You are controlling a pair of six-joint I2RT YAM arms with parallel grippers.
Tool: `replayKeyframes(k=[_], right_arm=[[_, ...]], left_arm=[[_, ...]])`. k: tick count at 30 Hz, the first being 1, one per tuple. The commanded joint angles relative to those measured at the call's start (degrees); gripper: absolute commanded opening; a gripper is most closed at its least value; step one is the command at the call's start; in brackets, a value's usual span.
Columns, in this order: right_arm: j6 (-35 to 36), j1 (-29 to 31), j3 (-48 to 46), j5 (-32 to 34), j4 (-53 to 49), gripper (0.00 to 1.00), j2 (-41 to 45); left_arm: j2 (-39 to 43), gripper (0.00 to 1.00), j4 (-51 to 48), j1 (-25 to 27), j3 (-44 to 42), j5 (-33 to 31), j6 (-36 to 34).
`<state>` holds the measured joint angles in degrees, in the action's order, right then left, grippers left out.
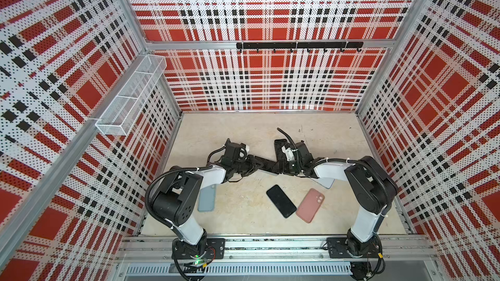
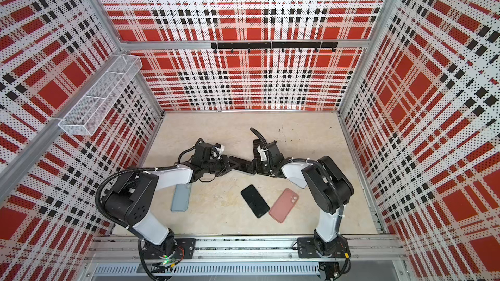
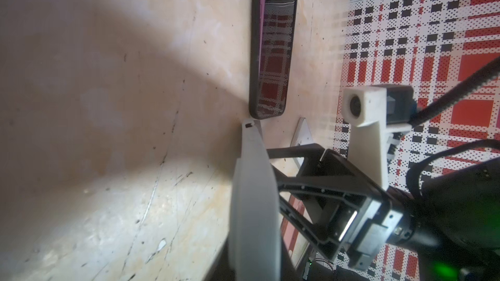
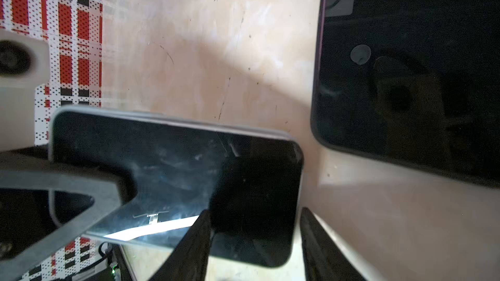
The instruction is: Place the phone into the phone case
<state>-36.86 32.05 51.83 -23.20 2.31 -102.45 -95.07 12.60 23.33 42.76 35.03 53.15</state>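
Note:
A phone (image 4: 176, 163) with a black screen and silver rim hangs above the table between the two arms. It shows edge-on as a pale strip (image 3: 254, 198) in the left wrist view. My left gripper (image 1: 257, 164) is shut on one end of it, with one finger (image 4: 75, 182) lying across the screen. My right gripper (image 4: 254, 209) stands open at the other end, its jaws apart and astride the phone's corner. A pink phone case (image 1: 310, 205) lies back-up near the front. A blue-grey phone case (image 1: 207, 198) lies partly under the left arm.
A phone in a black case (image 1: 279, 145) lies screen-up just behind the right gripper. Another black phone (image 1: 281, 201) lies next to the pink case. A wire basket (image 1: 130, 95) hangs on the left wall and a hook rail (image 1: 299, 45) on the back wall.

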Motion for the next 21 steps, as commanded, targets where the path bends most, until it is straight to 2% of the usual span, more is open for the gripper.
replayKeyframes(k=[1, 5, 8, 15, 19, 21], right_arm=[[1.85, -1.61, -1.95, 1.49, -2.16, 0.58, 7.37], [4.81, -6.01, -3.37, 0.50, -5.48, 0.61, 16.39], [7.35, -10.42, -4.40, -3.73, -7.80, 0.63, 23.29], [7.74, -23.32, -6.19, -26.22, -7.57, 0.65, 37.63], [7.01, -24.67, -5.09, -35.81, -6.37, 0.65, 41.20], [4.71, -24.67, -5.59, -39.37, -2.70, 0.65, 42.20]], left_arm=[[2.90, 0.00, 2.98, 0.01, -0.36, 3.21, 1.00], [4.33, 0.00, 3.07, -0.39, 2.47, 8.44, 0.07], [5.86, 0.00, 3.09, -0.30, 5.83, 12.48, -0.08], [8.99, 0.00, 3.05, 0.28, 15.69, 21.89, 0.64], [9.84, 0.00, 3.10, 1.14, 20.38, 25.99, 1.50], [10.28, 0.00, 3.19, 1.47, 21.88, 26.65, 2.12]])
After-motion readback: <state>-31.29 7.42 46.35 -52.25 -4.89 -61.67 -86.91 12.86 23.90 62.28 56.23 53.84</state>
